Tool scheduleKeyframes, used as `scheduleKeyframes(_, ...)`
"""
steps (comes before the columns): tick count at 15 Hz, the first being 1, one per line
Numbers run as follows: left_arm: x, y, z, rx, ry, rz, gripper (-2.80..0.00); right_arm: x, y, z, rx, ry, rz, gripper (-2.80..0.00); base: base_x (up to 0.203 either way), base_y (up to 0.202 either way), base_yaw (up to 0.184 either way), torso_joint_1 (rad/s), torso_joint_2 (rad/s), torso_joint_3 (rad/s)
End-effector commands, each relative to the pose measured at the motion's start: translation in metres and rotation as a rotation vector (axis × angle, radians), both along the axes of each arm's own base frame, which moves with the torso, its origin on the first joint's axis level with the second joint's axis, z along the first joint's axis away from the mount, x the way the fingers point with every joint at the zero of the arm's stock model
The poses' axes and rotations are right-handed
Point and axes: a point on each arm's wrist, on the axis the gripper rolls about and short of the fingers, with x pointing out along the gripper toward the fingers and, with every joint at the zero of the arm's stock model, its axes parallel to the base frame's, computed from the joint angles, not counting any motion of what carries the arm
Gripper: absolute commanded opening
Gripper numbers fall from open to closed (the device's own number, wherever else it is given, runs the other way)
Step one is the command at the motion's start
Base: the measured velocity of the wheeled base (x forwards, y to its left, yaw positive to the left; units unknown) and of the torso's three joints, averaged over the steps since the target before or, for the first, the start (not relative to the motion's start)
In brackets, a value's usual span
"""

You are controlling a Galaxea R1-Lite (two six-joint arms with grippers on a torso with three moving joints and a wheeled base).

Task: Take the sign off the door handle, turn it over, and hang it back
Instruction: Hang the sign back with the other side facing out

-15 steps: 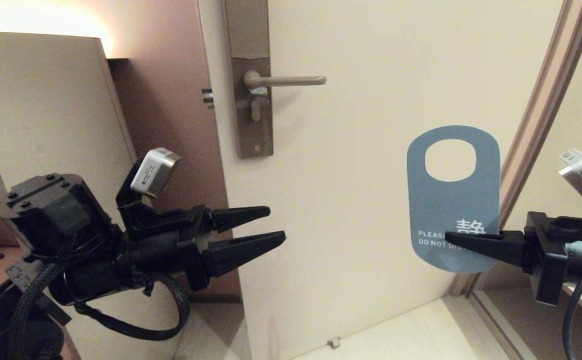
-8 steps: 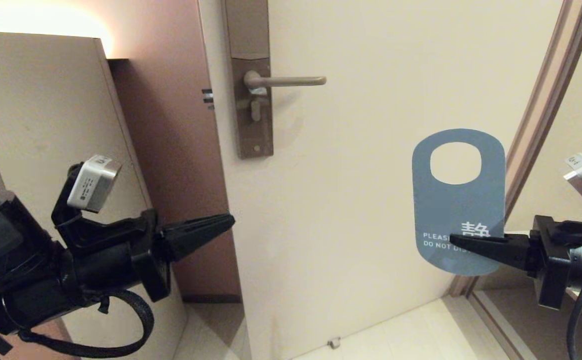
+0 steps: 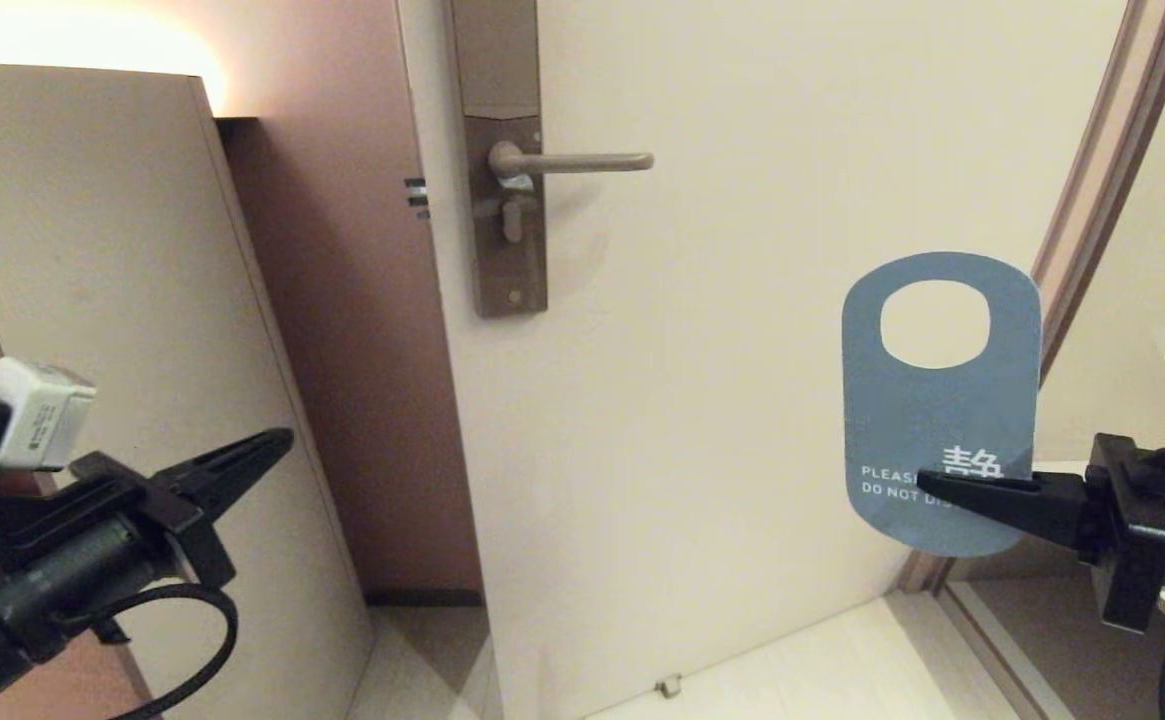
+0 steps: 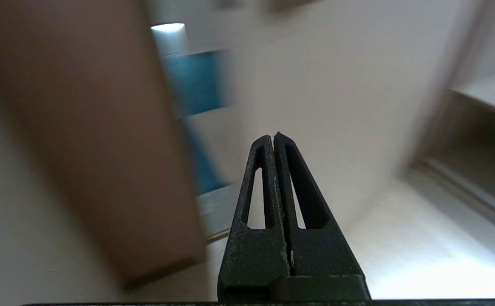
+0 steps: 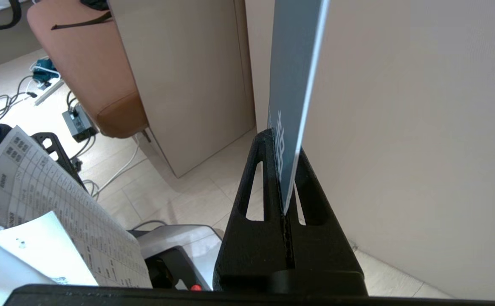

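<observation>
Showing its blue side to the head view, the sign (image 5: 292, 97) sits clamped in the right claw (image 5: 282, 140).

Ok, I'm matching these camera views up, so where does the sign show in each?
Head view: the sign is at right, blue side showing, its lower edge pinched by the right gripper.
Left wrist view: only a blue blur, cannot tell.
Right wrist view: edge-on, rising from the shut fingers.
Shared landmark: the cream door.
</observation>
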Motion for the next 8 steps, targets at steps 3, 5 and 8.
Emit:
scheduleKeyframes(3,-0.043,0.028,-0.001,-0.005,-0.084,0.268,-2.80,-0.009,-0.001,0.004,0.005,-0.030,0.004,-2.80,0.000,0.000,0.000,0.000,0.00,0.000)
scheduleKeyframes(5,-0.061,0.032,-0.007,-0.006,-0.102,0.340,-2.80,-0.010,-0.002,0.004,0.004,-0.032,0.000,-2.80,0.000,0.000,0.000,0.000,0.00,0.000)
scheduleKeyframes(8,-0.091,0.034,-0.015,-0.004,-0.113,0.389,-2.80,-0.011,-0.002,0.002,0.002,-0.030,-0.008,-2.80,0.000,0.000,0.000,0.000,0.00,0.000)
